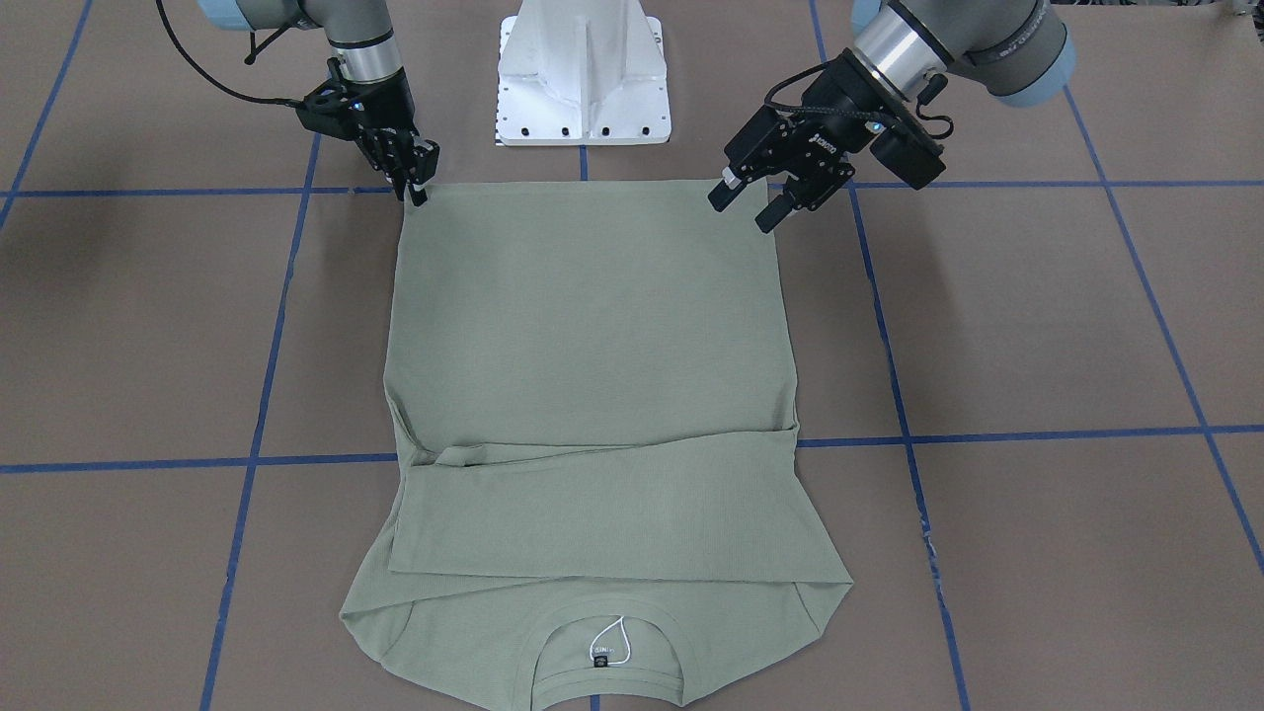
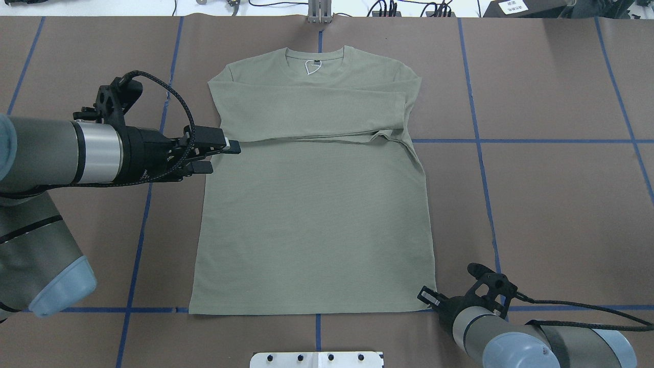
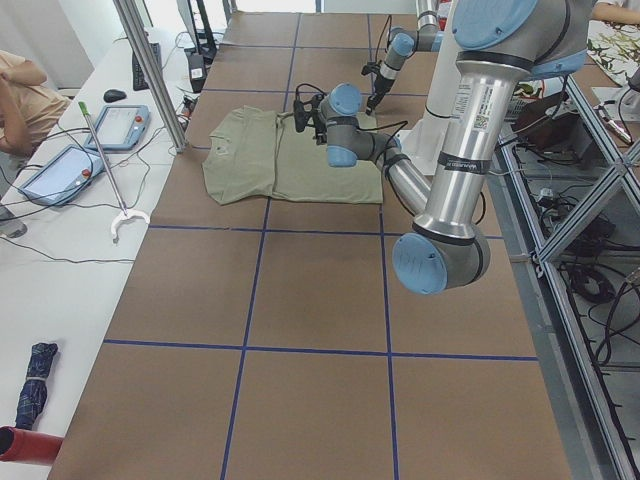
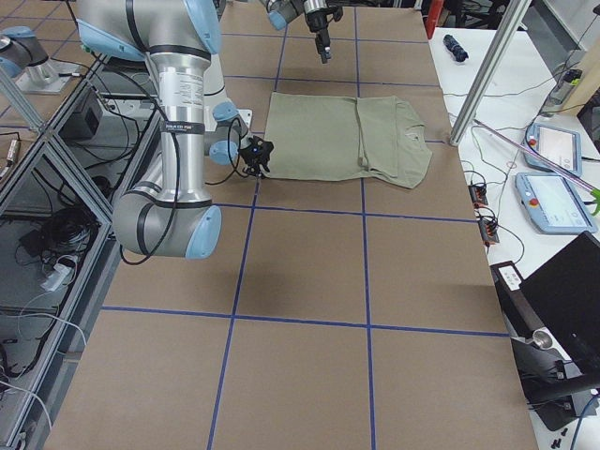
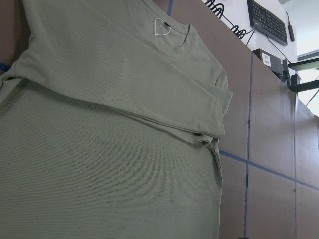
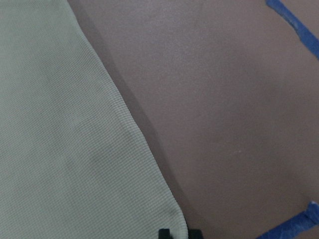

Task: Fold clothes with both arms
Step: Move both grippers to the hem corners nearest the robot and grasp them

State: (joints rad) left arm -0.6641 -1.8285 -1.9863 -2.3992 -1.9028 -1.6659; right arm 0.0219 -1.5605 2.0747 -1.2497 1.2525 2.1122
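Observation:
The clothes are one sage-green shirt (image 1: 592,346) (image 2: 317,214) lying flat on the brown table, both sleeves folded across the chest and the neck label (image 2: 312,65) at the far side from the robot. My left gripper (image 1: 746,207) (image 2: 219,156) is open and empty, held above the shirt's edge near one hem corner. My right gripper (image 1: 416,193) (image 2: 428,298) is down at the other hem corner, and its fingertips (image 6: 164,233) are close together on that corner of the cloth (image 6: 60,124). From the left wrist I see the shirt, the taped table and some equipment beyond it.
The white pedestal base (image 1: 583,79) stands just behind the hem. Blue tape lines (image 1: 987,434) grid the brown table. A side bench with tablets (image 3: 60,170), a metal pole (image 3: 150,70) and a person's arm (image 3: 20,90) lie beyond the neck end.

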